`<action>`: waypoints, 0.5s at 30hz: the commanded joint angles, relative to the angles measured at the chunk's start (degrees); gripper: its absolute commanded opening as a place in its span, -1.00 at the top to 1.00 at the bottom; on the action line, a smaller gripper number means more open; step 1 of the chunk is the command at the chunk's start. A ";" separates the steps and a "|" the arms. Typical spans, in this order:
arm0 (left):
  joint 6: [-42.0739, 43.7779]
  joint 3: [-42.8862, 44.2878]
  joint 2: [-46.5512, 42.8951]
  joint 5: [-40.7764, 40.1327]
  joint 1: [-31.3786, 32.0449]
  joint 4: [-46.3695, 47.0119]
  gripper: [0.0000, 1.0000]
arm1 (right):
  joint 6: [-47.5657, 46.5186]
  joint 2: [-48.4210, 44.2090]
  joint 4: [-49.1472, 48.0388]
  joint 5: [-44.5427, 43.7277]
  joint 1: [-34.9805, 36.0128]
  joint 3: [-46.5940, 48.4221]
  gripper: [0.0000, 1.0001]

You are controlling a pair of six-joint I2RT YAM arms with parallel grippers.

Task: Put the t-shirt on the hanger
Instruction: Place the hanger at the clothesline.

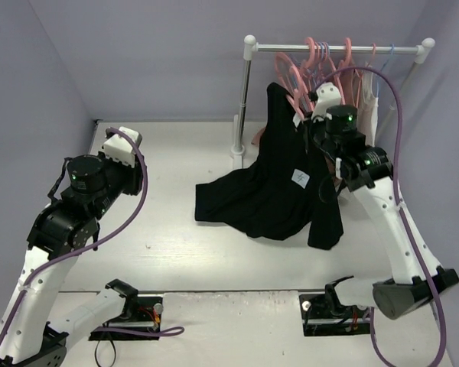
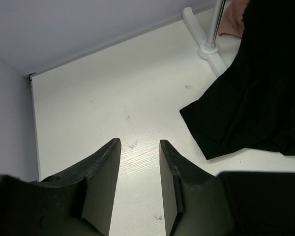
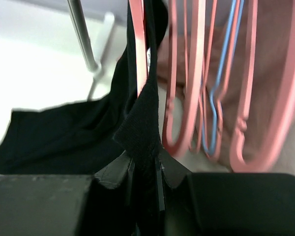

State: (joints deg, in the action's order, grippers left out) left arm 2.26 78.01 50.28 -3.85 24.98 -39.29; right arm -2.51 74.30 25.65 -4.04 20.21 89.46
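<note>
My right arm is stretched forward and up, forearm rising steeply, wrist level with the hangers under the rail (image 1: 336, 48). The right gripper (image 3: 145, 164) is clenched on a fold of the t-shirt (image 1: 279, 183). The pink hanger (image 3: 137, 44) runs down into that same fold, and the wrist view is too blurred for me to say whether the fingers pinch the plastic too. The shirt hangs from that spot, its lower part spread on the table (image 1: 176, 153) beside the rack's post. My left arm is folded back on the left, well apart from the shirt. The left gripper (image 2: 139, 143) tilts down at bare tabletop, jaws parted and holding nothing.
</note>
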 commanded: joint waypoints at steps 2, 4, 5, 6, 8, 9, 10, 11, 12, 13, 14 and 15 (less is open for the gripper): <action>-0.02 1.12 -0.27 0.09 -0.38 4.05 0.35 | 2.06 4.67 -16.96 -1.86 -0.51 9.39 1.00; 0.39 1.07 -0.04 -0.07 -0.46 3.96 0.35 | 2.13 7.83 -17.67 -2.46 -0.86 12.66 1.00; 0.55 0.88 0.08 -0.15 -0.46 4.00 0.35 | 2.25 8.82 -17.91 -2.38 -1.17 14.21 1.00; 0.61 0.62 0.17 -0.16 -0.46 4.07 0.35 | 2.37 10.19 -18.15 -2.22 -1.46 15.75 1.00; 0.37 0.22 0.13 -0.03 -0.46 4.19 0.35 | 2.51 13.52 -18.47 -1.83 -1.88 17.98 1.00; 0.10 -0.27 0.02 0.18 -0.46 4.35 0.35 | 2.51 14.89 -18.79 -1.77 -2.26 19.40 1.00; -0.06 -0.77 -0.21 0.45 -0.46 4.64 0.35 | 2.51 16.11 -19.37 -1.43 -2.53 20.02 1.00; -0.15 -1.24 -0.50 0.71 -0.46 4.98 0.35 | 2.74 17.36 -20.02 -0.92 -2.73 20.41 1.00; -0.16 -1.60 -0.81 0.90 -0.46 5.28 0.35 | 3.88 18.76 -20.54 -0.23 -2.81 20.95 1.00; -0.23 -2.01 -0.88 1.17 -0.46 5.35 0.35 | 4.30 19.38 -21.08 0.05 -2.88 21.16 1.00; -0.17 -2.35 -1.03 1.28 -0.46 5.36 0.35 | 4.50 20.62 -21.38 0.44 -2.89 21.62 1.00; -0.15 -2.70 -1.06 1.23 -0.46 5.36 0.35 | 4.74 21.44 -21.57 0.53 -2.96 21.79 1.00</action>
State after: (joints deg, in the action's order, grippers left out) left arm 2.46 75.74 49.60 -3.65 24.97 -38.20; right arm 0.00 93.70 14.38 -3.91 17.83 107.55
